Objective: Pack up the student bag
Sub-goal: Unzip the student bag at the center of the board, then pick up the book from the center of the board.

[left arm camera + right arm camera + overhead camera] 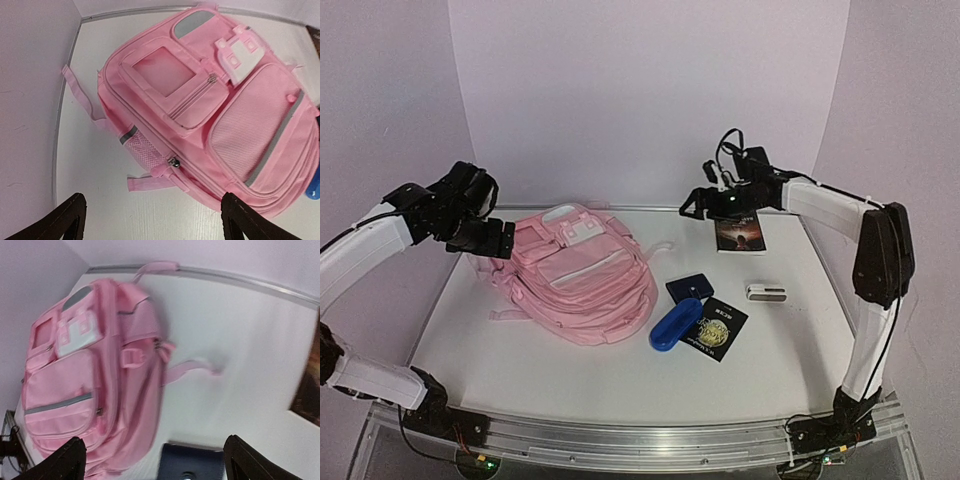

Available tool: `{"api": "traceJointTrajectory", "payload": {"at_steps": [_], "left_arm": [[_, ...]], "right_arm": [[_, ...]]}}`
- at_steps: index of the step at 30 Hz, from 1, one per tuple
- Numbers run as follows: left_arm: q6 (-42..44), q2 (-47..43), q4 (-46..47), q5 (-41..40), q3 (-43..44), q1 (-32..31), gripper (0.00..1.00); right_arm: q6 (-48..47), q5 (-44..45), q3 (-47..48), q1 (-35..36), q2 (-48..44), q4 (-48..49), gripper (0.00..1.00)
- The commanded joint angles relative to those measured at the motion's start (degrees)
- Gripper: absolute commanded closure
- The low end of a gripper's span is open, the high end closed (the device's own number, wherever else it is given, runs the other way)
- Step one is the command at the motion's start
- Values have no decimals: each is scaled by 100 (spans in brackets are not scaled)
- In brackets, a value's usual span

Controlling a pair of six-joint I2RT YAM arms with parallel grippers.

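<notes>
The large soft pink fabric student bag [582,275] lay flat on the left-centre of the white table [620,370], front side up, with its white patches toward the back wall and its zip pockets shut. One loose pink strap trailed off its right side and another off its left.

Just to the right of the bag sat a flat dark blue rectangular case [689,288]. In front of it a bright blue oblong plastic case [676,324] touched a black square card with a gold round emblem [716,328]. Further right, apart from these, was a small white and grey stapler-like object [767,292]. A dark-covered book [738,233] lay near the back right.

The left gripper [488,240] hung above the bag's far left corner. In its wrist view its black fingers [70,215] stood wide apart with nothing between them. The right gripper [698,203] hovered at the back, right of the bag and beside the book. Its fingers [70,457] were likewise spread wide and empty, and that view was blurred.
</notes>
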Motion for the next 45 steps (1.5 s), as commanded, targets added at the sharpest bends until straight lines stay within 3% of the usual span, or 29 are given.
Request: {"api": "traceJointTrajectory", "payload": {"at_steps": [1, 8, 22, 27, 30, 32, 45], "left_arm": [[-194, -249, 72, 516, 192, -17, 6], [-252, -363, 141, 708, 33, -17, 5], [-427, -504, 198, 681, 37, -17, 2], [-431, -496, 218, 664, 54, -16, 1], [-431, -432, 215, 667, 71, -17, 1], [-438, -407, 220, 694, 80, -17, 1], [-218, -428, 727, 1242, 168, -17, 0]], "right_arm": [[-154, 737, 199, -1051, 365, -73, 6], [-91, 1068, 749, -2018, 1233, -60, 14], [-373, 1638, 1365, -2064, 2573, -222, 23], [-311, 1330, 1359, -2063, 2757, -298, 50], [-296, 1111, 1331, -2059, 2723, -326, 84], [-282, 927, 1302, -2062, 2612, -352, 100], [-298, -677, 1331, -2057, 972, -357, 100]]}}
